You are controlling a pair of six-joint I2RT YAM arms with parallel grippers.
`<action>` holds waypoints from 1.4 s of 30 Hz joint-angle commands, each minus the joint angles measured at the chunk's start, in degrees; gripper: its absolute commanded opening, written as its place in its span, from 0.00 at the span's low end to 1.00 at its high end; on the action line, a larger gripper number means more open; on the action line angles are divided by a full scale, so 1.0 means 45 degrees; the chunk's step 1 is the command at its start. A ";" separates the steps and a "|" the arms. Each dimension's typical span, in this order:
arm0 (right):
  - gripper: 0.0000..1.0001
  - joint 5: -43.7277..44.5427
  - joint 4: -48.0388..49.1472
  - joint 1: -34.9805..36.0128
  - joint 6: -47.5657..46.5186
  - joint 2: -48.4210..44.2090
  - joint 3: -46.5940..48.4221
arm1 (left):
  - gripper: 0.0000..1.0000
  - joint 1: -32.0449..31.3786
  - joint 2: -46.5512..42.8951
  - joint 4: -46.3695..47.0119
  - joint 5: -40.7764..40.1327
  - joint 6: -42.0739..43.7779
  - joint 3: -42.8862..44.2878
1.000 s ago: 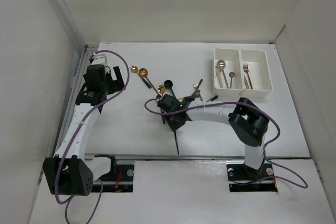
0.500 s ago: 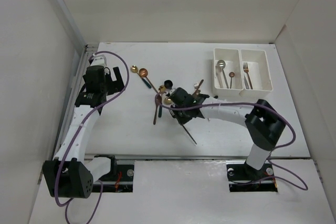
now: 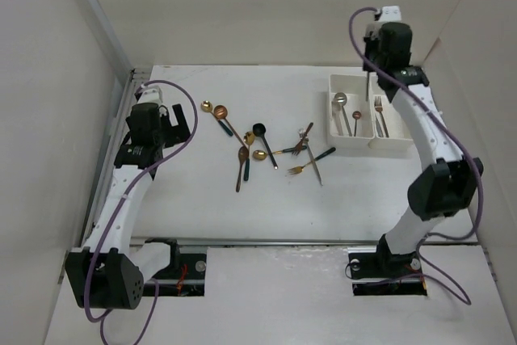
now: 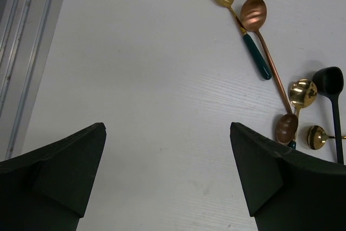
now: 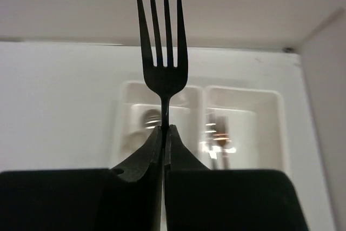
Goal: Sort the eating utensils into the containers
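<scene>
Right wrist: right gripper [image 5: 163, 133] clamped on the thin neck of a matte black four-tine fork [image 5: 162, 52], tines pointing away from the wrist. Top external: right arm [image 3: 422, 123] stretched up tall, fork hanging over the two white plastic bins [image 3: 363, 145]. Left gripper [image 4: 167, 133] spread wide, holding nothing, well above the table [image 4: 135, 79] near glossy gold and copper spoons [image 4: 254, 17].

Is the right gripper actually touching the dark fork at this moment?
Touching. The right wrist view shows the right gripper pinched shut, with no gap, on the thin stem of the dark fork, whose tines stand above the fingertips.
</scene>
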 commanded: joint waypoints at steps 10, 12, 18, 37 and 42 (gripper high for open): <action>0.00 0.1695 -0.0823 -0.3367 -0.1838 0.5258 0.1976 | 0.99 0.0813 -0.0164 0.0367 -0.0594 0.0109 0.0098; 0.00 0.1695 -0.0941 -0.3504 -0.1583 0.5260 0.1583 | 0.99 0.0814 -0.0028 0.0367 -0.0594 0.0109 0.0099; 0.44 0.1578 -0.1622 -0.3505 -0.1445 0.5260 0.0820 | 0.99 0.0814 0.0207 0.0484 -0.0594 0.0109 0.0216; 0.81 -0.1644 -0.3517 0.5709 -0.5311 0.0238 -0.4394 | 0.99 0.0814 0.0343 0.0485 -0.0244 -0.0009 0.0099; 0.79 -0.2971 -0.3250 0.7237 -0.4691 0.1839 -0.3268 | 0.99 0.0814 0.0226 0.0485 0.0031 -0.0125 -0.0018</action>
